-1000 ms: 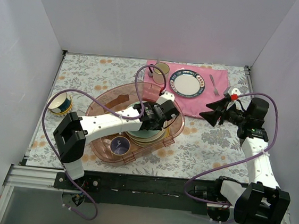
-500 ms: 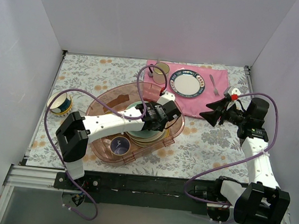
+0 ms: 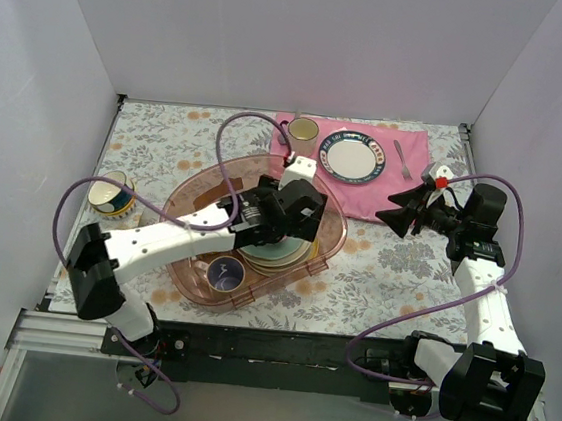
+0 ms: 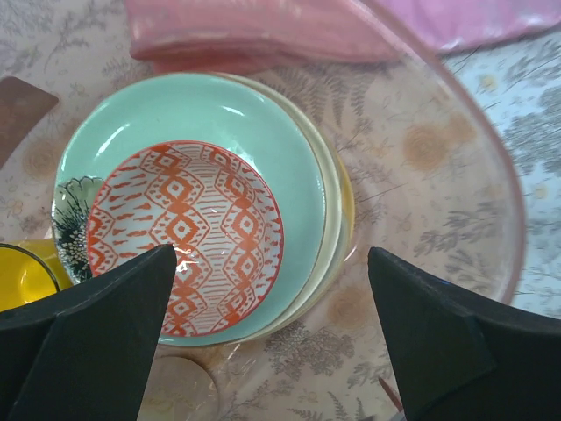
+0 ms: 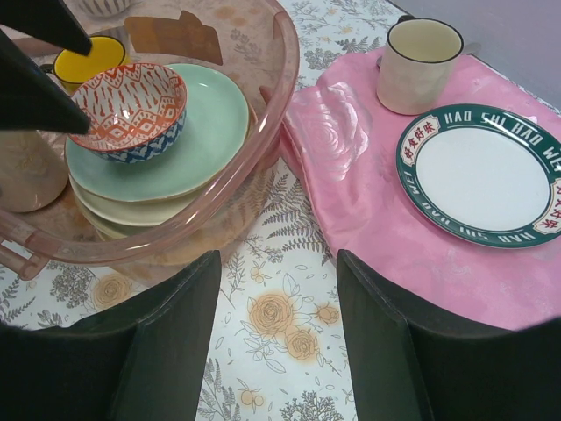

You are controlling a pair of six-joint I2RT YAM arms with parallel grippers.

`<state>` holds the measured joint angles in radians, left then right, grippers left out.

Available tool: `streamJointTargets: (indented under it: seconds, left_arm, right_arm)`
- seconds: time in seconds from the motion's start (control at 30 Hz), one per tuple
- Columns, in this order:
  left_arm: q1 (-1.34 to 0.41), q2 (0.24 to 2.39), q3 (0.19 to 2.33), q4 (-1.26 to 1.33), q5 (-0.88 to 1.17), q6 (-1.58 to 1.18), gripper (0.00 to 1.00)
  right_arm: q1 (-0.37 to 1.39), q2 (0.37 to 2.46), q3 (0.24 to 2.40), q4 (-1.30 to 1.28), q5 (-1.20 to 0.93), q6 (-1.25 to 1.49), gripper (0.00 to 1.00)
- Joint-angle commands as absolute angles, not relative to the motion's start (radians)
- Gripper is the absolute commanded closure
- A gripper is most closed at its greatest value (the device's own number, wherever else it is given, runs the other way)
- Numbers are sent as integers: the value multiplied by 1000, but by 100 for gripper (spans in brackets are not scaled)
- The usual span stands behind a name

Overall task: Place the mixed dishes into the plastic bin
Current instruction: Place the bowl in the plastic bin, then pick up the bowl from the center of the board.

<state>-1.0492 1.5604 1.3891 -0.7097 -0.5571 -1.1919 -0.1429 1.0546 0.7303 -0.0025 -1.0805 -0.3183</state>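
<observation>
The left wrist view looks straight down on the small red-and-blue patterned bowl (image 4: 184, 241), which sits on the large mint-green plate (image 4: 263, 132) inside the plastic bin (image 4: 478, 175). The left gripper (image 4: 272, 254) is spread wide above it, empty. The top view shows the grey mug (image 3: 222, 275) at the bin's near end. The right gripper (image 5: 278, 259), outside the bin, is parted and empty. The blue-rimmed plate (image 5: 482, 175) reads "HAO SHI HAO".

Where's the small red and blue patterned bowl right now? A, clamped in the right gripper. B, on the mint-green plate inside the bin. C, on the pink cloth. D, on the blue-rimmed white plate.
B: the patterned bowl sits on the mint-green plate, inside the pink bin.
</observation>
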Motion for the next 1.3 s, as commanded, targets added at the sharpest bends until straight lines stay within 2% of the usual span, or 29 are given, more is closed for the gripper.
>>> streamJointTargets:
  seconds: [0.0, 0.2, 0.37, 0.5, 0.7, 0.9, 1.27]
  left_arm:
    - [-1031, 1392, 1336, -601, -558, -1177, 5]
    - [-922, 1241, 1252, -565, -514, -1177, 2]
    - [-681, 1036, 1160, -519, -394, -1164, 2]
    - [-516, 965, 1115, -523, -362, -1128, 2]
    - [-272, 974, 1066, -528, -252, -1074, 2]
    - [-7, 1008, 986, -476, -37, -1092, 2]
    - [212, 1170, 986, -393, -2, -1019, 4]
  right_arm:
    - [-147, 1055, 750, 6, -1104, -330, 37]
    - [-149, 1057, 752, 5, -1104, -333, 37]
    - [-149, 1060, 752, 3, -1106, -334, 37]
    - [-149, 1060, 750, 3, -1112, -334, 37]
    - [-150, 1057, 750, 3, -1112, -336, 37]
    - [-149, 1055, 750, 2, -1111, -336, 37]
    - [-149, 1057, 752, 2, -1117, -337, 37]
